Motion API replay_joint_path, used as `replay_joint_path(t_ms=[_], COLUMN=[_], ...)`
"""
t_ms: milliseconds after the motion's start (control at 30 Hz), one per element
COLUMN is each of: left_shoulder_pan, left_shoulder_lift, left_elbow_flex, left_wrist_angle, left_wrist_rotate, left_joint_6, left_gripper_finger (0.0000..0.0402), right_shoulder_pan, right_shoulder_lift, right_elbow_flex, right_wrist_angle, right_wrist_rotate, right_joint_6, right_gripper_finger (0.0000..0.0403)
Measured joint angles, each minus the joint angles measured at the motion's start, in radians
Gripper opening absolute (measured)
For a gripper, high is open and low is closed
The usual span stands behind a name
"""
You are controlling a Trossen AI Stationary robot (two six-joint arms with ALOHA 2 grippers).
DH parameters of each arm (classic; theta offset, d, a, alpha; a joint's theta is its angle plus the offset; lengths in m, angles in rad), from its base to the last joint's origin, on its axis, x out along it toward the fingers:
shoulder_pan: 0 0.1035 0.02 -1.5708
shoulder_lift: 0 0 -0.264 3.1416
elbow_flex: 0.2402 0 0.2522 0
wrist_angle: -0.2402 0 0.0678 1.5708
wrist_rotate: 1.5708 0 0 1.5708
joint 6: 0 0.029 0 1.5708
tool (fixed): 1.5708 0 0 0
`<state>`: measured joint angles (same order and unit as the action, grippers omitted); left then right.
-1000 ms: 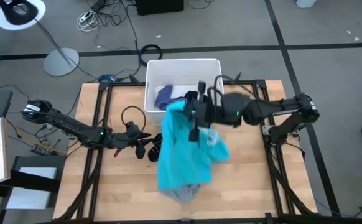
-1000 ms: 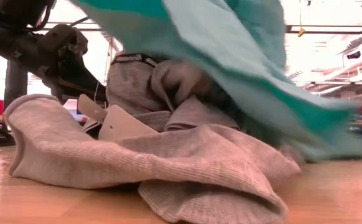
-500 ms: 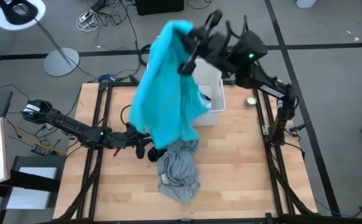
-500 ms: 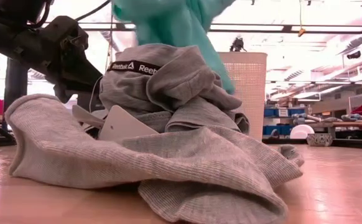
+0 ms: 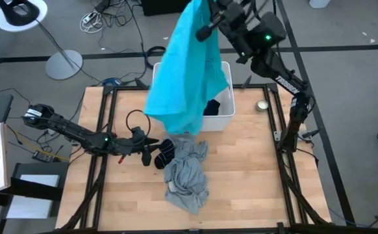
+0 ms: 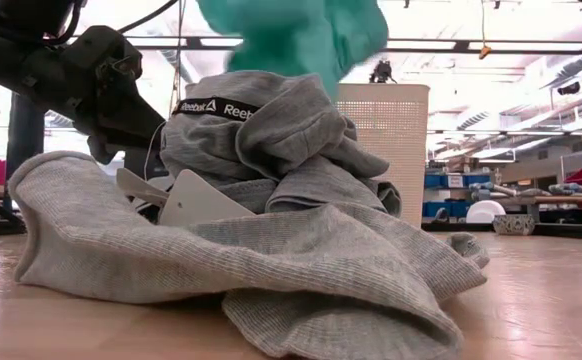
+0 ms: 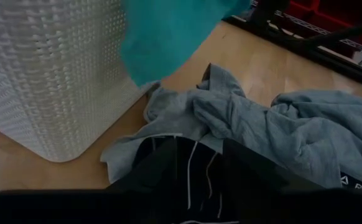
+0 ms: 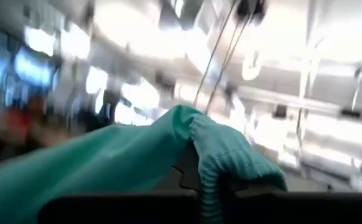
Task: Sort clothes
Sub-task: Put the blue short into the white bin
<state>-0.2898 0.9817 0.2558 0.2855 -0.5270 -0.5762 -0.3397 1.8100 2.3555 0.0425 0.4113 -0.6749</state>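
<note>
1. Turquoise garment point(image 5: 188, 71): large, bright, hanging open high over the white bin
2. Grey shirt point(image 5: 188, 174): crumpled heap on the bench
3. Black socks point(image 5: 165, 153): small, touching the grey shirt's edge

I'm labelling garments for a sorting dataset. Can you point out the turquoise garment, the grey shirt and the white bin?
turquoise garment point(image 5: 186, 71): high view, middle of the hanging cloth.
grey shirt point(image 5: 186, 179): high view, centre of the crumpled heap on the table.
white bin point(image 5: 226, 117): high view, its right wall.
</note>
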Motion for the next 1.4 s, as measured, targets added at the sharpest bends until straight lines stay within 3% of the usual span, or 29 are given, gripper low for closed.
replay_joint_path(t_ms=[133,267,400,467,600,700,867,967,1167,1400], left_shoulder_pan=[0.008,0.008,0.008,0.008,0.008,0.008,0.008,0.008,0.008,0.008], left_shoulder_lift=[0.0,0.0,0.0,0.0,0.0,0.0,0.0,0.0,0.0,0.0], left_elbow_flex=[0.0,0.0,0.0,0.0,0.0,0.0,0.0,0.0,0.0,0.0], left_wrist_angle=[0.004,0.034,0.064,0.064,0.062,0.062,0.061,0.061,0.056,0.058], left_wrist_rotate=[0.0,0.0,0.0,0.0,0.0,0.0,0.0,0.0,0.0,0.0], left_joint_6=[-0.003,-0.006,0.015,0.023,0.024,0.023,0.005,0.0,0.0,-0.002], left_gripper_finger=[0.0135,0.0135,0.0135,0.0135,0.0135,0.0135,0.0135,0.0135,0.0135,0.0135], right_shoulder_pan=[0.002,-0.008,-0.045,-0.065,-0.092,-0.099,-0.123,-0.144,-0.16,-0.16], right_shoulder_lift=[-0.012,-0.009,0.004,0.007,0.007,0.007,0.012,0.031,0.104,0.096], right_elbow_flex=[0.001,-0.017,-0.101,-0.179,-0.372,-0.553,-0.802,-0.906,-0.978,-0.963], right_wrist_angle=[-0.371,-0.764,-1.064,-1.126,-1.084,-0.903,-0.601,-0.519,-0.472,-0.504], right_wrist_rotate=[-0.012,-0.13,-0.241,-0.282,-0.39,-0.474,-0.487,-0.485,-0.476,-0.472], right_joint_6=[0.115,0.363,0.539,0.584,0.633,0.639,0.716,0.736,0.735,0.673], right_gripper_finger=[0.0004,0.0004,0.0004,0.0004,0.0009,0.002,0.0037,0.0043,0.0078,0.0163])
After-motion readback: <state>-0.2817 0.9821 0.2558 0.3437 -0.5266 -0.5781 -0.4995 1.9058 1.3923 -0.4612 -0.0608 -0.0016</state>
